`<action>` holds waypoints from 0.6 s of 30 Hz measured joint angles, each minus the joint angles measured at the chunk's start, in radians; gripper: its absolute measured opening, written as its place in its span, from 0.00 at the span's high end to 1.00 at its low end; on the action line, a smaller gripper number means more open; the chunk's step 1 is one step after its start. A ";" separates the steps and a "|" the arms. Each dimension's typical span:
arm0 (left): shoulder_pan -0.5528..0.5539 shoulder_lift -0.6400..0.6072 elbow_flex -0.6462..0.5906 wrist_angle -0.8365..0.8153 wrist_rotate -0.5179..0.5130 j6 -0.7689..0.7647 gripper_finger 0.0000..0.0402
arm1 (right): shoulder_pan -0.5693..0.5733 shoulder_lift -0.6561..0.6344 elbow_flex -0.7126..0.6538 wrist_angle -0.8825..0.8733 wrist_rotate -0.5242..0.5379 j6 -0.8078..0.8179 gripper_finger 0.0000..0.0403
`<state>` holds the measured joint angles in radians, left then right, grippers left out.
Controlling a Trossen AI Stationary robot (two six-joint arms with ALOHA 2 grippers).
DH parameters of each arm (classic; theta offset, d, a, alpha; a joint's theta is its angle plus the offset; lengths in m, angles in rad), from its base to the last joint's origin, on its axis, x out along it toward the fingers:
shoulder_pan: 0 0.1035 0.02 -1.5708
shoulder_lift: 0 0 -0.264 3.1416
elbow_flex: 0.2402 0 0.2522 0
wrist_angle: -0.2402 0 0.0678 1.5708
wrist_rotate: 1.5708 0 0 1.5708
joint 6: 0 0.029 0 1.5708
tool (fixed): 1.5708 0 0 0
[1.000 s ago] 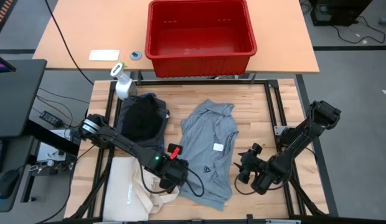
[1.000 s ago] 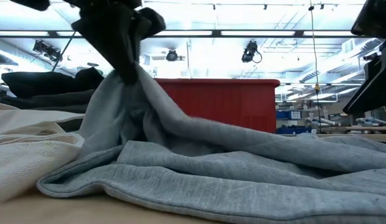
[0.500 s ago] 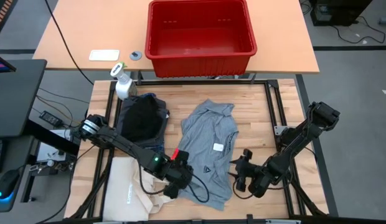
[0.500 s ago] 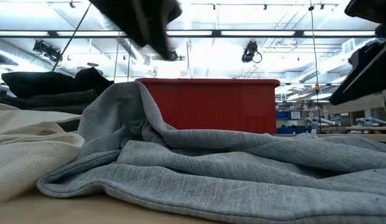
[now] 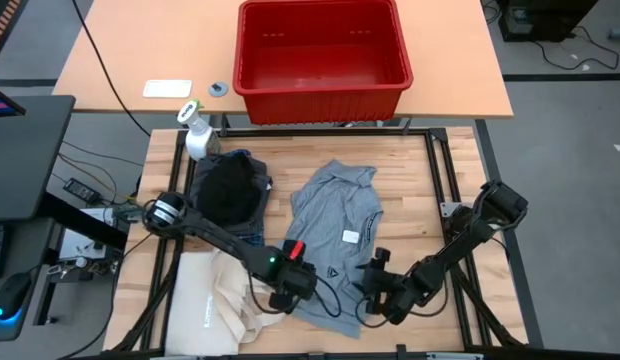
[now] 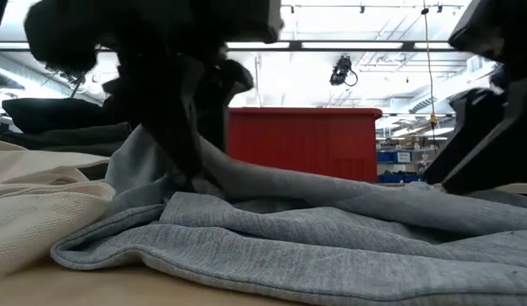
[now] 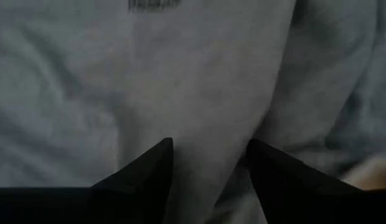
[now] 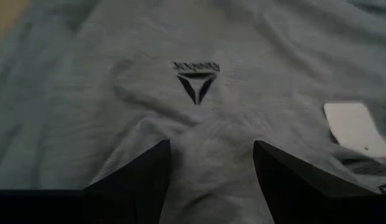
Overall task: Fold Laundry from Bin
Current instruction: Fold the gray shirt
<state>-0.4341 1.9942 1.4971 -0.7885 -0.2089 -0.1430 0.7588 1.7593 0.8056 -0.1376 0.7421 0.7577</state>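
A light grey garment (image 5: 335, 235) lies spread and rumpled on the wooden table, a dark logo (image 8: 195, 79) and a white label (image 8: 358, 127) on it. My left gripper (image 5: 293, 288) stands open over its near left part, pointing steeply down, with a raised fold (image 7: 208, 124) between its fingers. My right gripper (image 5: 374, 292) is open at the garment's near right edge, slanting down toward it, grey cloth between its fingers (image 8: 211, 152). The red bin (image 5: 322, 55) stands on the far table. My left gripper comes at the grey garment from above, open. In the low view one finger (image 6: 187, 161) reaches down to the cloth beside a raised fold (image 6: 153, 144). The garment lies slack on the table. My right gripper: whether its fingers touch the garment I cannot tell.
A black piece (image 5: 228, 190) lies at the table's far left over blue cloth. A cream tote bag (image 5: 212, 300) lies at the near left, right beside my left gripper. A spray bottle (image 5: 195, 135) stands at the far left corner.
My left gripper has opened and let go of the garment's left part, which it held raised; that part has fallen slack. It has then gone toward the table's right edge and down onto the garment. My right gripper has moved left toward the garment, sinking and rolling, still open.
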 joint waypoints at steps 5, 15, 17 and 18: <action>-0.028 -0.067 0.035 -0.084 0.004 -0.061 0.52 | -0.048 0.008 0.001 -0.099 0.017 0.155 0.41; -0.073 -0.054 0.061 -0.131 0.019 -0.237 0.53 | -0.122 0.007 0.000 -0.232 0.015 0.288 0.41; -0.063 -0.024 0.060 -0.132 0.022 -0.290 0.53 | -0.122 0.007 0.000 -0.229 0.015 0.268 0.41; -0.057 -0.009 0.060 -0.132 0.023 -0.311 0.53 | -0.121 0.007 0.000 -0.228 0.015 0.262 0.41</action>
<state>-0.4910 1.9854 1.5574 -0.9210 -0.1864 -0.4540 0.6382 1.7664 0.8051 -0.3653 0.7572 1.0196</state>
